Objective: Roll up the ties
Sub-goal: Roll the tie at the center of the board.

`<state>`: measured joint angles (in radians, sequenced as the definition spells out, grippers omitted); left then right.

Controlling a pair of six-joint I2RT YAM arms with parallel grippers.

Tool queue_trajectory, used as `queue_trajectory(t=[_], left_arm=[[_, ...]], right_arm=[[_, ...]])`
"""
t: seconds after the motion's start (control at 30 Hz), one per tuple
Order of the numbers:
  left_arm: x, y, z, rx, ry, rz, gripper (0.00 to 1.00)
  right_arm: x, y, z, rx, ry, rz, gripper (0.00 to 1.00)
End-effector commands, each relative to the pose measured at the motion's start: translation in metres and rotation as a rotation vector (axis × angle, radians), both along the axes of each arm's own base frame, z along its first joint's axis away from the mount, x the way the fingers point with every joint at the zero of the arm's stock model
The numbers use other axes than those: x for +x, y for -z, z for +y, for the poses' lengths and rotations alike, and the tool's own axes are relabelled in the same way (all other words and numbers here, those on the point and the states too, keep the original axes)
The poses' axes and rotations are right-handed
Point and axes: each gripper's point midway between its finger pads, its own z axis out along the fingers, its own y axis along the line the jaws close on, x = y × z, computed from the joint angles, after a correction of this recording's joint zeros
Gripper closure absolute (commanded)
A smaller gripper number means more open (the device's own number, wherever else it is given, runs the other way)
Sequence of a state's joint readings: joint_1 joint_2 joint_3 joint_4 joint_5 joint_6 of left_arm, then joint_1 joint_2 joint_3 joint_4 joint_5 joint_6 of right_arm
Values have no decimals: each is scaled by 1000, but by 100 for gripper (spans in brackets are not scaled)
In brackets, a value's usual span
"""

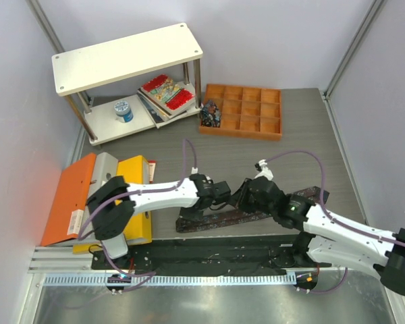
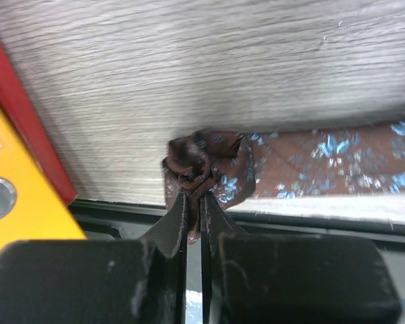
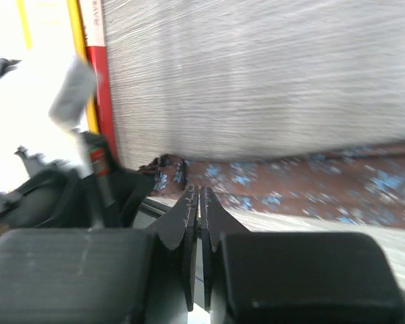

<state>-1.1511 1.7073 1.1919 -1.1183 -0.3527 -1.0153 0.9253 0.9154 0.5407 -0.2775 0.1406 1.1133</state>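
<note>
— Fingers fill the bottom of both wrist views, so we begin there. What do we have on the left?

— Our left fingers (image 2: 177, 219) are clamped on the rolled end of the tie (image 2: 209, 169). That end is a small, dark brown roll of cloth with blue flecks, at the lower middle of the frame. A yellow folder (image 2: 20, 216) and a red edge (image 2: 30, 135) sit at the far left.

— And the rest of the tie?

— It lies flat on the desk (image 2: 223, 67) and runs off the right edge. From above we see it as a dark strip across the centre of the frame.

— The right side?

— Our right fingers (image 3: 187, 216) are pressed nearly together, with their tips at the tie's near edge. No cloth is caught between them.
</note>
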Motion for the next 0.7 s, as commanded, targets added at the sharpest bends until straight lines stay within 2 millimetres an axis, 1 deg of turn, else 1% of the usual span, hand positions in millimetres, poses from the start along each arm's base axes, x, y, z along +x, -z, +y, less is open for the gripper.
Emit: queue_trajectory(t=[0.0, 0.03, 0.07, 0.1, 0.13, 0.17, 0.2, 0.23, 0.3, 0.33, 0.4, 0.43, 0.57, 0.6, 0.67], left_arm=[[-1, 9, -12, 76, 19, 2, 97], [1, 7, -20, 64, 17, -4, 96], [0, 9, -22, 76, 24, 2, 93], [-1, 13, -24, 90, 24, 9, 90], [1, 12, -32, 78, 25, 7, 86], [1, 13, -36, 74, 24, 12, 83], [0, 17, -39, 79, 26, 24, 78], [3, 15, -46, 62, 26, 21, 71], [4, 16, -52, 60, 27, 23, 62], [7, 16, -58, 53, 27, 21, 53], [8, 16, -61, 58, 27, 23, 45], [9, 16, -64, 54, 26, 19, 43], [12, 12, -72, 44, 30, 16, 39], [13, 11, -74, 40, 31, 14, 38], [15, 3, -76, 19, 33, -1, 34]], right_arm=[[-4, 7, -29, -59, 71, 3, 90], [-5, 7, -31, -61, 74, 3, 90], [-5, 2, -33, -54, 82, -9, 90], [-7, 3, -36, -62, 85, -2, 90], [-7, 1, -38, -60, 88, -4, 90], [-7, -3, -39, -50, 93, -13, 90], [-8, -3, -42, -55, 99, -8, 90], [-9, -4, -44, -53, 104, -9, 90], [-11, -6, -47, -44, 109, -11, 90], [-12, -6, -47, -41, 110, -11, 90], [-14, -6, -49, -37, 107, -9, 90], [-15, -6, -50, -39, 108, -7, 90], [-18, -7, -52, -35, 105, -2, 91], [-19, -10, -52, -21, 103, -4, 91], [-21, -13, -51, -5, 98, -3, 91]])
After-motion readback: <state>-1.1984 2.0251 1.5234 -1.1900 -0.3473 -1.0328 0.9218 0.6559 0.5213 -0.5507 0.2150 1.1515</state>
